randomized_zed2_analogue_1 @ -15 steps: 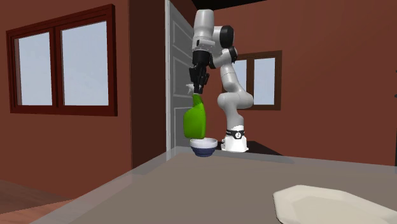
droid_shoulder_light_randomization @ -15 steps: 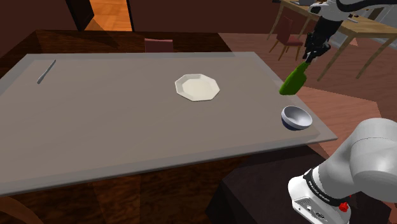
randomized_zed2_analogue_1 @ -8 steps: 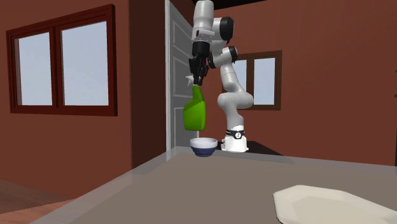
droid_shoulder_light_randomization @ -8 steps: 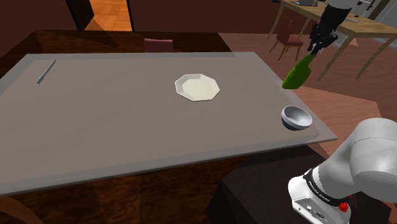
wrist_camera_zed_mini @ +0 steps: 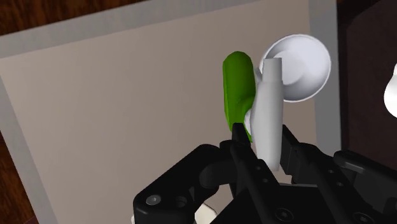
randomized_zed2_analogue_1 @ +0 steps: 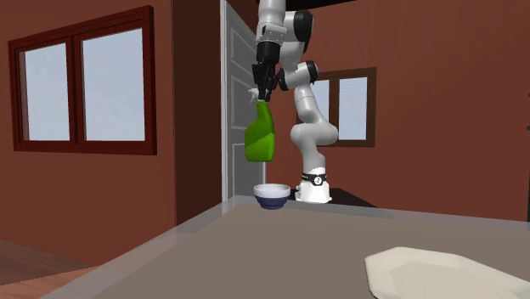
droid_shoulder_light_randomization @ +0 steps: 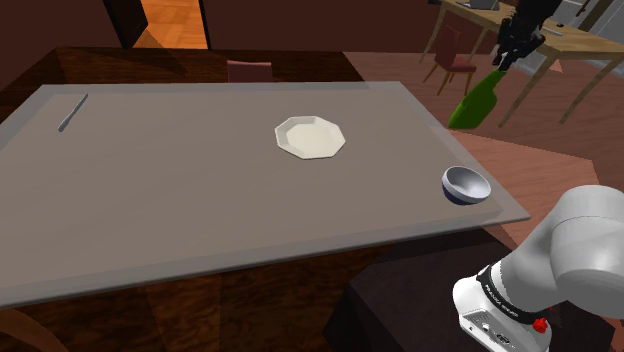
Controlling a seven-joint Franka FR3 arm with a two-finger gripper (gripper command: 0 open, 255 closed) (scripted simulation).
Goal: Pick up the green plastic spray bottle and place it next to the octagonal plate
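I see plate (droid_shoulder_light_randomization: 310, 137) on table (droid_shoulder_light_randomization: 180, 190), inward from bowl (droid_shoulder_light_randomization: 465, 185); bowl at corner nearest stand (droid_shoulder_light_randomization: 400, 295); slim rod (droid_shoulder_light_randomization: 72, 112) at diagonally opposite corner; bottle (droid_shoulder_light_randomization: 475, 104) in claw (droid_shoulder_light_randomization: 503, 62), high over bowl.

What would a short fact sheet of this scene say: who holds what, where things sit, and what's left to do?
Bottle: green, white top, hanging in the air roughly over the bowl
Gripper: shut on the bottle's top
Bowl: on the table, near its corner
Plate: white, octagonal, on the table, apart from the bowl
Left to do: set the bottle beside the plate
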